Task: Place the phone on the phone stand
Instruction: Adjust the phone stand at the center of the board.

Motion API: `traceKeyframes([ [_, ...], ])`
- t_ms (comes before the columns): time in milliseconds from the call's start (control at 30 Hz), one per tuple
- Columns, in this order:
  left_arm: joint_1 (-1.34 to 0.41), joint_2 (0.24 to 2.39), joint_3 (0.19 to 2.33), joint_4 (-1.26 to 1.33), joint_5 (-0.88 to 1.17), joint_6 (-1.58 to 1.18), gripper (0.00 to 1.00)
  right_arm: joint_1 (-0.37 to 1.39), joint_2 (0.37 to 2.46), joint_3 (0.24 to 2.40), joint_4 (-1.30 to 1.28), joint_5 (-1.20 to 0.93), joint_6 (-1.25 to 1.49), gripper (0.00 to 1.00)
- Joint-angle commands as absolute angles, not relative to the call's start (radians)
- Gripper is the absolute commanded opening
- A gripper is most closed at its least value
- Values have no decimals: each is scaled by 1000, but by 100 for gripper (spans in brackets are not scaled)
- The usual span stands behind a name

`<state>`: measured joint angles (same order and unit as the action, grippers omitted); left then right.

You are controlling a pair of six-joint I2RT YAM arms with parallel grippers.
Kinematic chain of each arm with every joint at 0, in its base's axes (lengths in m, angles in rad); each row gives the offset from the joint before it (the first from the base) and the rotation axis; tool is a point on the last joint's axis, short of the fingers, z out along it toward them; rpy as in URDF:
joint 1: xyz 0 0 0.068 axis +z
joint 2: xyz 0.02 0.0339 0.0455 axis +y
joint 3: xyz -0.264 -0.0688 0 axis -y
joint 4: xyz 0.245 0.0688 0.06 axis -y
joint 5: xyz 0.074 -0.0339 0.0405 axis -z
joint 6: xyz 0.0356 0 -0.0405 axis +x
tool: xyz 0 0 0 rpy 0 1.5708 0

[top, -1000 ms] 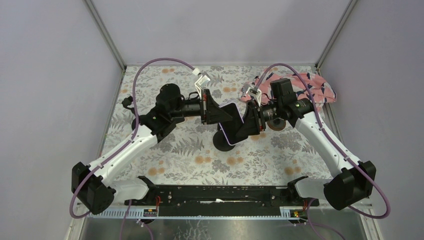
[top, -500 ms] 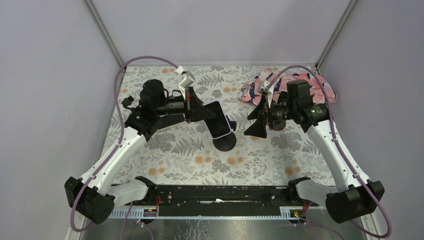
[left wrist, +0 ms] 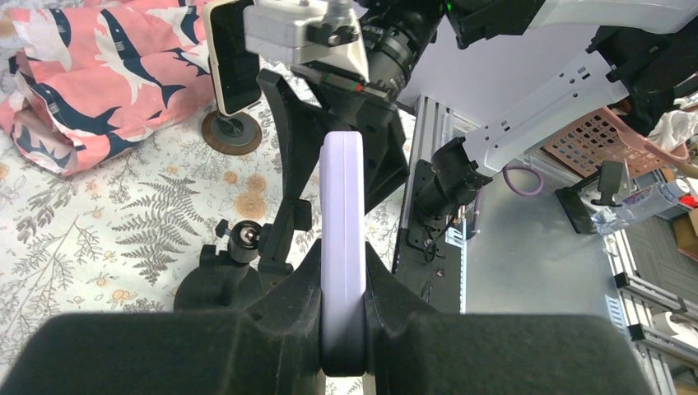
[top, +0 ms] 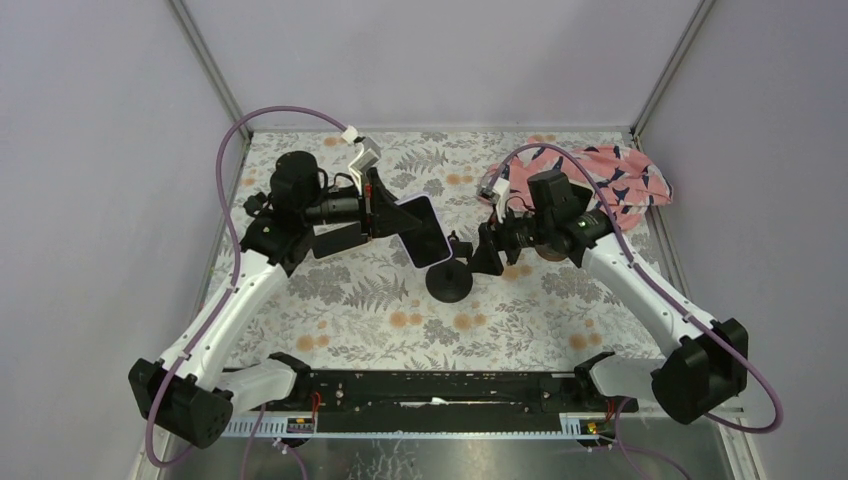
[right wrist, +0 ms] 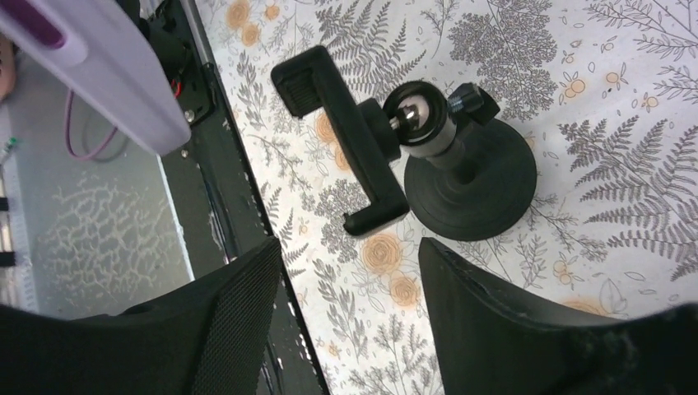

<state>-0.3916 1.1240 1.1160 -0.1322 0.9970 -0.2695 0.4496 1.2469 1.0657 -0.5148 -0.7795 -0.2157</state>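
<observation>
Gripping the lilac phone [left wrist: 343, 189] by its left long side, the left pincer [left wrist: 343, 284] held it edge-up in the air, just left of the stand [right wrist: 461, 185]. The right pincer [right wrist: 346, 304] hung wide and empty above the stand's clamp [right wrist: 342, 140]. Best play, I'd say: right steadies the stand on the counter [top: 380, 300], left squares the phone to the clamp arms and lowers slowly. No brand or writing was readable anywhere.
</observation>
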Motion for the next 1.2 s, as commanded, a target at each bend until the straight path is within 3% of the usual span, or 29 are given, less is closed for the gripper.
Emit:
traceKeyframes([
  [0,-388,1127,1185,-106,1020,-222,0,472,1271,1077,-409,-744,-95,67],
  [400,-387,1217,1252,-76,1066,-207,0,497,1286,1078,-365,-655,-14,47],
  [700,-388,1239,1202,118,1170,-237,0,497,1266,1085,-405,-616,-62,36],
  [767,-388,1250,1191,190,1203,-272,0,497,1265,1094,-420,-623,-85,38],
  [867,-398,1275,1160,372,1242,-401,0,493,1257,1107,-446,-653,-114,55],
  [933,-417,1299,1134,488,1266,-464,0,478,1249,1111,-459,-688,-123,61],
  [1167,-471,1397,1176,497,1341,-435,0,427,1215,1085,-445,-757,-108,58],
])
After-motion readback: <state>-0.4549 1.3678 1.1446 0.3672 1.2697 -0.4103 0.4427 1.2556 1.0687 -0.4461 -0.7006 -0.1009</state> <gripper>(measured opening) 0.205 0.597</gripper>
